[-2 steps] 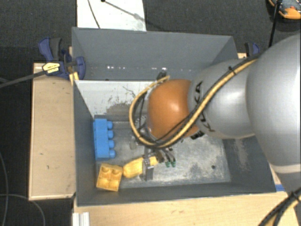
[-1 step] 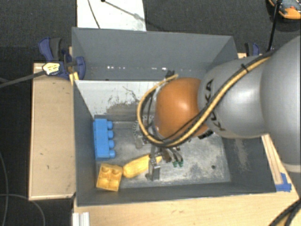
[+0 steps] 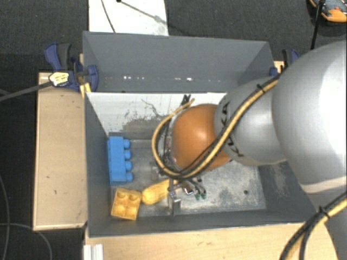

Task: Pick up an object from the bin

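We read KUKA on the arm [image 3: 255, 129], gripper [image 3: 174, 198] low by the bin's [image 3: 173, 64] front wall, beside a smooth rounded yellow piece [image 3: 154, 193], opening we cannot tell, studded blue brick [image 3: 119, 159] by left wall.

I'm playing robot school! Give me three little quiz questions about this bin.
1. True or false: the blue block lies toward the view's left side of the bin.
2. Which thing lies nearest the gripper? A) the blue block B) the yellow rounded piece C) a red ball
3. How many yellow things lie in the bin?

Key: 1 true. 2 B. 3 two: the yellow rounded piece and the yellow square block.
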Motion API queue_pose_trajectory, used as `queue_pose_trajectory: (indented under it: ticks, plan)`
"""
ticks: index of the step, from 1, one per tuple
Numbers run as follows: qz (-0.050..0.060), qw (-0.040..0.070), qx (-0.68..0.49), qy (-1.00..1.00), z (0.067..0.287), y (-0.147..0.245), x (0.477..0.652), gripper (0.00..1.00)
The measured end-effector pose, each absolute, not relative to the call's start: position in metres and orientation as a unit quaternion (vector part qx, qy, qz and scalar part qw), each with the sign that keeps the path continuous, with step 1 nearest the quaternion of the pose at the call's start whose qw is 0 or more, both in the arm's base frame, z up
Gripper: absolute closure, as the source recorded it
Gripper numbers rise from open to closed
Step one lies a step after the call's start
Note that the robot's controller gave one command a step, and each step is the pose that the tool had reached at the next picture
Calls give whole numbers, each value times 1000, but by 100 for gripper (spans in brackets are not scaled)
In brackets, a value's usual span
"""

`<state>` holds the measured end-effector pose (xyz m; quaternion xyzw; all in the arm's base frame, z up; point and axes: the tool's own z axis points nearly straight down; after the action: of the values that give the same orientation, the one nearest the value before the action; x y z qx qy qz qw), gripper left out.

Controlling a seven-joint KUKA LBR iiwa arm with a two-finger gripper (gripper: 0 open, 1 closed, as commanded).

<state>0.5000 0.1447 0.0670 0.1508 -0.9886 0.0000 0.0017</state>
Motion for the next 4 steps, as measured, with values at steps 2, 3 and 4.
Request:
queue_pose_trajectory:
  ticks: [2, 3, 4]
  plan:
    - [-1, 0, 143, -990, 71, 143, 501, 100]
    - [-1, 0, 142, -990, 74, 143, 501, 100]
    - [-1, 0, 141, -990, 82, 143, 501, 100]
